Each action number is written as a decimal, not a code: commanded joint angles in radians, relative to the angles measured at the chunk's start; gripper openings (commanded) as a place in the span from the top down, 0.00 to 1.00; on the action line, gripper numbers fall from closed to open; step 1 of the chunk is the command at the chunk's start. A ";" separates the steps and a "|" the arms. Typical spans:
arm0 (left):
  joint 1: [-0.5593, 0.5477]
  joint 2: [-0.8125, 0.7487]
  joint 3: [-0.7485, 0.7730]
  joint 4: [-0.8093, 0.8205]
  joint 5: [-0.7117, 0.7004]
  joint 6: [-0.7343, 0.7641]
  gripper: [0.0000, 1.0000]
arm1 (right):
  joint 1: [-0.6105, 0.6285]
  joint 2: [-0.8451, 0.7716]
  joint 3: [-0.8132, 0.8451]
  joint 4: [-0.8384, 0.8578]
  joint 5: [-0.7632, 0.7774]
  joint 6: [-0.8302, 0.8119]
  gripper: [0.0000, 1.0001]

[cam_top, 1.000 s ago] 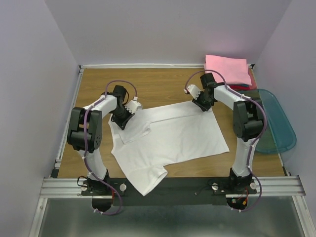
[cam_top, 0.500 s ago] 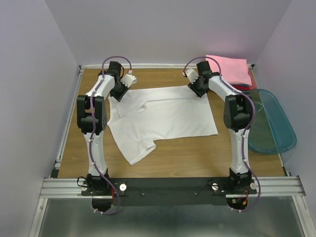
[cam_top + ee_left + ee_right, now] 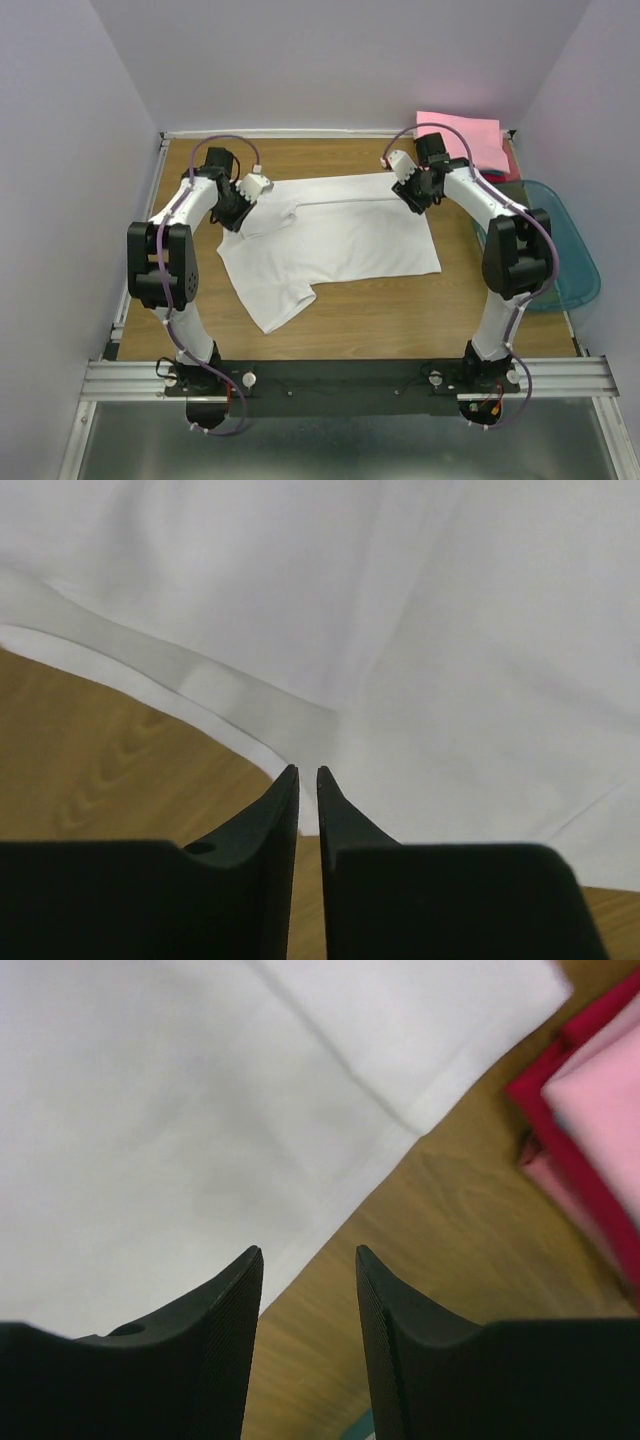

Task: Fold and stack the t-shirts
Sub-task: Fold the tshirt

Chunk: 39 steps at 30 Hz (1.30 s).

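Note:
A white t-shirt [image 3: 335, 235] lies spread flat on the wooden table, one sleeve pointing toward the near left. It fills most of the left wrist view [image 3: 400, 610] and part of the right wrist view [image 3: 150, 1110]. My left gripper [image 3: 233, 212] hovers over the shirt's far left edge. Its jaws [image 3: 307, 772] stand only a narrow slit apart, with no cloth between them. My right gripper [image 3: 416, 198] is over the shirt's far right corner, open and empty [image 3: 308, 1252], with bare wood showing between the fingers.
A stack of folded pink and red shirts [image 3: 462, 140] sits at the far right corner and also shows in the right wrist view [image 3: 600, 1080]. A teal tray [image 3: 565, 250] lies along the right edge. A raised rim [image 3: 150, 210] borders the table's left side.
Both grippers dragged the shirt away from the near edge and laid it flat. Since then both have let go and drawn back slightly; the shirt has stayed put.

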 commanded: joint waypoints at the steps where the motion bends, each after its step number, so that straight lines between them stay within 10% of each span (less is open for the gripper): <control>1: 0.002 -0.034 -0.159 0.027 0.034 0.002 0.82 | 0.006 -0.002 -0.128 -0.067 -0.029 -0.006 0.51; 18: 0.094 0.086 -0.190 0.069 -0.055 0.056 0.91 | 0.049 0.006 -0.267 -0.053 -0.086 0.063 0.56; 25: 0.094 -0.051 -0.113 -0.107 0.135 0.189 0.59 | 0.051 -0.141 -0.218 -0.156 -0.145 0.049 0.48; 39: 0.083 -0.373 -0.388 -0.229 0.138 0.438 0.53 | 0.169 -0.320 -0.555 -0.117 0.012 -0.045 0.45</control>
